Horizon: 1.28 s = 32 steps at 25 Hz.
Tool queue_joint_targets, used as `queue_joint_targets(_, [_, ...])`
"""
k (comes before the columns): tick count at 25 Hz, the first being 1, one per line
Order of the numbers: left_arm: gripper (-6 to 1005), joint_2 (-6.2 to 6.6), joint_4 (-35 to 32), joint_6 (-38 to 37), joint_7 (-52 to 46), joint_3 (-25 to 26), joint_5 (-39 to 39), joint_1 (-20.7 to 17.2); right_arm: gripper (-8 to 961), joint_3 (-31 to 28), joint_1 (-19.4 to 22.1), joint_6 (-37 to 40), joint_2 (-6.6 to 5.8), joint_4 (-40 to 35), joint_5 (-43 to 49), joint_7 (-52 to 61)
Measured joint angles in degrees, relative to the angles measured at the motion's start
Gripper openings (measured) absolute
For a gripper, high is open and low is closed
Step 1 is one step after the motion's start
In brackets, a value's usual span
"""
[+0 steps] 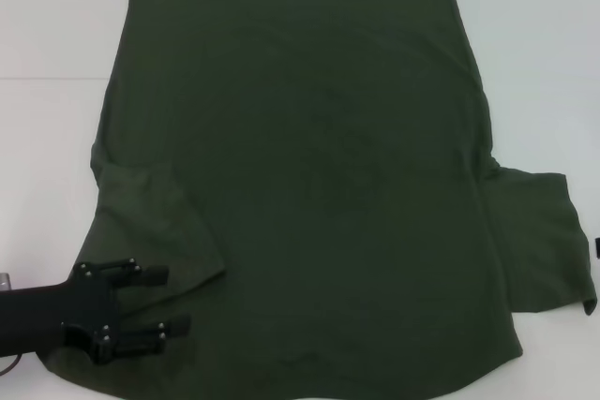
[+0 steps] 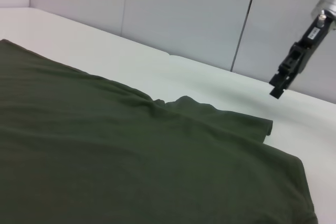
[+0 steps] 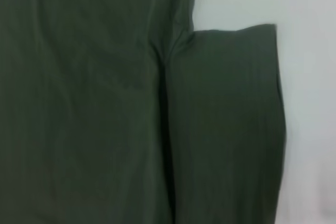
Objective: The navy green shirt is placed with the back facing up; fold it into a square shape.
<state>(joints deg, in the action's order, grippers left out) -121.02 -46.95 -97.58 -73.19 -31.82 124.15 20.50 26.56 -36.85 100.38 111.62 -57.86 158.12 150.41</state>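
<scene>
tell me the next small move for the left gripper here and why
Probably lower the left gripper and close it on the near-left sleeve of the navy green shirt. Its jaws are open over that sleeve, which is already folded in over the body, while the right sleeve lies spread flat on the table. The right gripper hangs off to the side, above the table.

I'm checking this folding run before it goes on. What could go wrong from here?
The left gripper, open, sits over the navy green shirt where its left sleeve is already folded in; closing there may pinch several layers and drag the body askew. The right sleeve lies spread flat on the table, unfolded, so the fold may come out lopsided. The right gripper hangs high off the cloth.
</scene>
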Motion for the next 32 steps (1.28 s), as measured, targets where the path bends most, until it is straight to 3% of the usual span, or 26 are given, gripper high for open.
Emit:
queue_joint_targets(6, [748, -0.06, 0.22, 0.04, 0.32, 0.00, -0.05, -0.03, 917, 4.91, -0.91, -4.87, 1.06, 2.51, 0.32, 1.97])
queue_joint_targets(19, [742, -0.08, 0.33, 0.18, 0.56, 0.00, -2.80, 0.08, 903, 6.39, -1.34, -12.98, 0.97, 11.14, 0.33, 1.43])
queue_joint_targets(32, [738, -0.09, 0.67, 0.35, 1.70, 1.39, -4.54, -0.44, 890, 10.95, -1.64, -15.90, 2.29, 11.03, 0.35, 2.03])
